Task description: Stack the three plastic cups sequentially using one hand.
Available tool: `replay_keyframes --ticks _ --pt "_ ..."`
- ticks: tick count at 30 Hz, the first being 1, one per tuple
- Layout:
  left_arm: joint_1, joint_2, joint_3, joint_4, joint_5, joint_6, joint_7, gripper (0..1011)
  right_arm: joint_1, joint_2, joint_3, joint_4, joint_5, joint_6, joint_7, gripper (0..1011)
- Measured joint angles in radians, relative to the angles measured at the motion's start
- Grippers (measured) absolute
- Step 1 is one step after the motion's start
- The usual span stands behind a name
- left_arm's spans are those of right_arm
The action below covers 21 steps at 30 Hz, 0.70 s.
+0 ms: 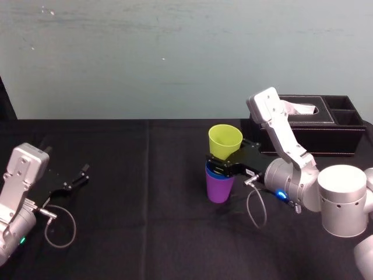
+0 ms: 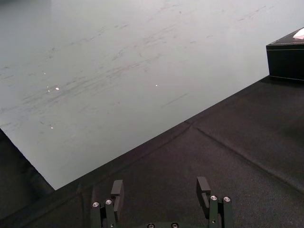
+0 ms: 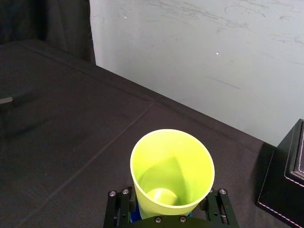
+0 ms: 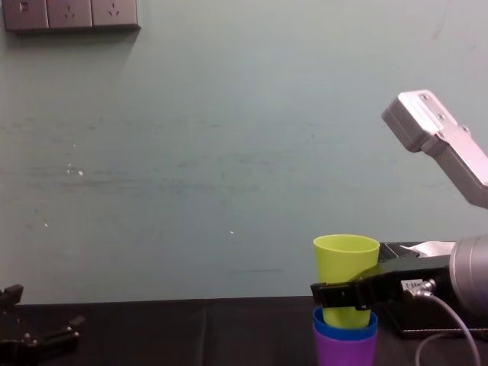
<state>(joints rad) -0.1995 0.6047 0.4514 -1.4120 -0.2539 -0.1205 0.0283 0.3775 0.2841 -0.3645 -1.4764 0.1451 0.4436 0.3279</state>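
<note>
Black-clothed table is carrying everything; black tissue box at its back edge is the reference.

Right gripper is working just left of the box and a bit nearer the robot, reaching in side-on. Its flat fingers are pressing both flanks of the yellow-green cup low on the wall, so it is grasping that cup.

Left gripper is sitting parked far left of the box, well apart, jaws spread and holding nothing.

Cups: the yellow-green one is standing upright, its base dipping into the blue cup. The blue one is nested in the purple cup, with only its rim band showing. The whole stack is standing on the cloth, left of the box and apart from it.

Judgement: the last cup is going in and looks not fully seated. To do this well:
- keep it plumb over the blue rim
- push straight down, slow
- avoid side load, since the purple base could slide on the cloth
- open the jaws only once it bottoms out
- back out level, away from the box
</note>
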Motion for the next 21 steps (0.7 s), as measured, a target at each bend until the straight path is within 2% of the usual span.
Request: replay_keyframes --ticks 21 --pt "0.000 0.000 0.000 0.000 0.000 0.000 0.000 1000 -0.007 -0.013 0.003 0.039 -0.010 -0.030 -0.001 717"
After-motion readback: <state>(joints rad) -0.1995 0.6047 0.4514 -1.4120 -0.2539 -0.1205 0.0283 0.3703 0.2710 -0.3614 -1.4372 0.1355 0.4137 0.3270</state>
